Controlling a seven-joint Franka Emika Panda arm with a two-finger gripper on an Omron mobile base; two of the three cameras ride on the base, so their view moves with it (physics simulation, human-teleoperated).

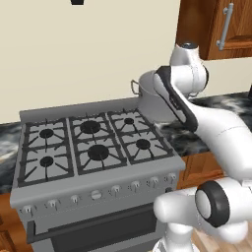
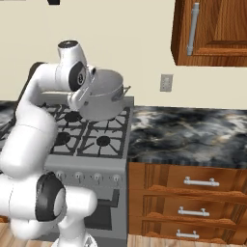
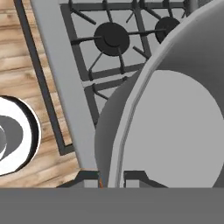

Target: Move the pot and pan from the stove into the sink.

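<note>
The silver-grey pot (image 1: 146, 97) (image 2: 103, 95) hangs tilted in the air over the right rear part of the stove (image 1: 93, 142) (image 2: 94, 137). My gripper (image 3: 113, 178) is shut on the pot's rim, with one fingertip on each side of the wall. In the hand view the pale inside of the pot (image 3: 175, 131) is close up, and the stove's burner grates (image 3: 111, 39) lie below it. All six burners are bare. The pan and the sink are out of view.
A black-and-white marbled counter (image 2: 188, 132) runs right of the stove, with wooden drawers (image 2: 193, 193) under it. Wooden wall cabinets (image 2: 212, 29) hang above it, and a wall outlet (image 2: 166, 82) sits behind. Below the stove's front is wooden floor (image 3: 26, 65).
</note>
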